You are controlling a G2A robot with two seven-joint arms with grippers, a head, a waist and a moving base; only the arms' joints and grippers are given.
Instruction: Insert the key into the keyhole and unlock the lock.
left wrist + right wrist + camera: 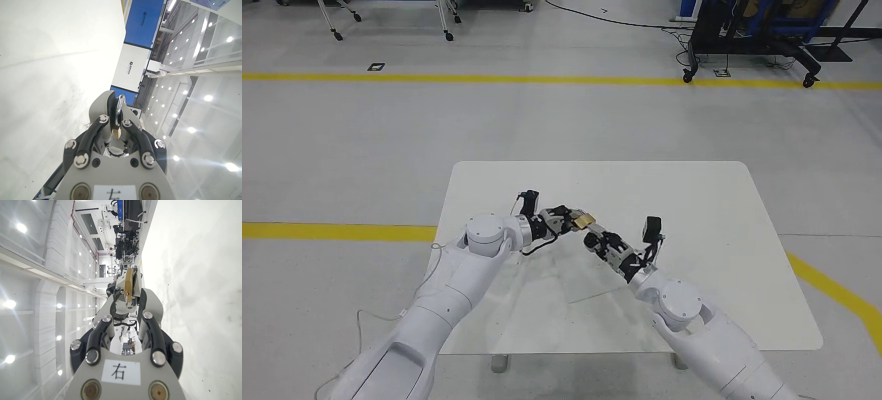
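The brass padlock hangs above the middle of the white table, where the two arms meet. My left gripper comes from the left and is shut on it. In the left wrist view the silver shackle and a brass edge show between the closed fingers. In the right wrist view the padlock turns its keyhole end toward the camera. A thin silver key stands at the keyhole. My right gripper is open, one finger on each side of the key.
The table's far edge and right edge are well away from the grippers. On the floor beyond run yellow lines, with wheeled frames and a dark cart farther back.
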